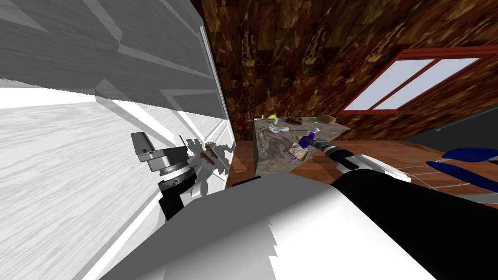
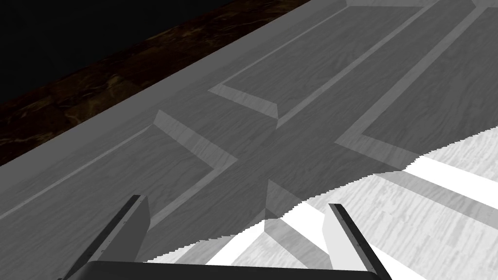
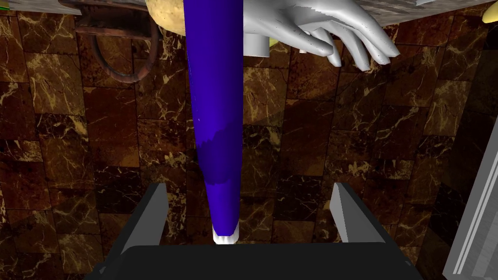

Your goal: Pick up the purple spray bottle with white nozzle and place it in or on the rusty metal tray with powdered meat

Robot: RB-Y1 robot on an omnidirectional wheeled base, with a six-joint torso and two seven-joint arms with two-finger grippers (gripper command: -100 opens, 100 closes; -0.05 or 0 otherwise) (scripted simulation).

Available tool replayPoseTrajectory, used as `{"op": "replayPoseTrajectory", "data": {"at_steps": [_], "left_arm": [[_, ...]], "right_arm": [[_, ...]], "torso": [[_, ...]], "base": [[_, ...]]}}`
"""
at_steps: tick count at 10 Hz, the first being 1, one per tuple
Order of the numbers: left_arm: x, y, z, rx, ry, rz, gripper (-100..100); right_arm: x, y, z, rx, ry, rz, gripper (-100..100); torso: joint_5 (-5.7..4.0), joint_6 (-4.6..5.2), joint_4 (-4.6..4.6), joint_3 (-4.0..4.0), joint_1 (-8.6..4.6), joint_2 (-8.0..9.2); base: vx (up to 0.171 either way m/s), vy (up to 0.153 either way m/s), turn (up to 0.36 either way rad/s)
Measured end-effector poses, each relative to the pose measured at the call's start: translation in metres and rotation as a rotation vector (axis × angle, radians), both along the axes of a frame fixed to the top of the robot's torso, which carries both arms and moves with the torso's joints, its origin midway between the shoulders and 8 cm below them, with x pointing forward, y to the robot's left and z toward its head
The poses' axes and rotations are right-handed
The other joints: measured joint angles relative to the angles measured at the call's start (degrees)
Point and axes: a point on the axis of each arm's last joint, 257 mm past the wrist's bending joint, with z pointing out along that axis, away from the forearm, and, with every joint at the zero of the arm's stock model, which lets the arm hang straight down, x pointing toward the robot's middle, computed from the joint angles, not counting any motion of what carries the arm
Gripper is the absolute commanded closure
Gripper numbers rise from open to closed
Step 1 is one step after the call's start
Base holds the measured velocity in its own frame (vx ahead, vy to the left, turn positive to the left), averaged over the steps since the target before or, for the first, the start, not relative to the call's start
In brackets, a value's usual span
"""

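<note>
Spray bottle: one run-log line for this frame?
right gripper: open, fingers either side of purple spray bottle, not gripping | left gripper: open, facing grey panelled surface

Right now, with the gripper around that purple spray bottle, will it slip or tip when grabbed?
Probably stiff: the purple spray bottle shows a straight, smooth outline. It tapers between the right gripper's open fingers, so it may slide if pinched. Long and slim, it would likely tip easily once stood down.
</note>
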Motion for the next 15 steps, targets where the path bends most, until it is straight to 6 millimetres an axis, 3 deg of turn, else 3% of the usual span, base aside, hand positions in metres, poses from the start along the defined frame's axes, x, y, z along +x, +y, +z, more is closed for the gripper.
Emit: {"op": "replayPoseTrajectory", "data": {"at_steps": [1, 2, 3, 9, 10, 15], "left_arm": [[0.0, 0.0, 0.0, 0.0, 0.0, 0.0, 0], [0.0, 0.0, 0.0, 0.0, 0.0, 0.0, 0], [0.0, 0.0, 0.0, 0.0, 0.0, 0.0, 0], [0.0, 0.0, 0.0, 0.0, 0.0, 0.0, 0], [0.0, 0.0, 0.0, 0.0, 0.0, 0.0, 0], [0.0, 0.0, 0.0, 0.0, 0.0, 0.0, 0]], "right_arm": [[0.0, 0.0, 0.0, 0.0, 0.0, 0.0, -100], [0.0, 0.0, 0.0, 0.0, 0.0, 0.0, 0], [0.0, 0.0, 0.0, 0.0, 0.0, 0.0, -100], [0.009, 0.003, 0.049, -0.004, 0.003, 0.038, -100], [0.01, 0.003, 0.05, -0.002, 0.002, 0.038, 0], [0.01, 0.003, 0.05, -0.002, 0.002, 0.038, 0]], "torso": [[0.0, 0.0, 0.0, 0.0, 0.02, 0.0], [0.01, 0.0, 0.0, 0.0, 0.02, 0.0], [0.01, 0.0, 0.0, 0.0, 0.03, 0.0], [0.04, 0.0, -0.02, -0.04, 0.13, -0.07], [0.02, -0.01, -0.01, -0.03, 0.08, -0.04], [0.0, -0.01, 0.0, 0.0, 0.02, 0.0]], "base": [[0.0, 0.0, 0.0], [0.0, 0.0, 0.0], [0.031, 0.014, -0.083], [0.021, 0.018, -0.054], [0.0, 0.0, 0.0], [0.0, 0.0, 0.0]]}}
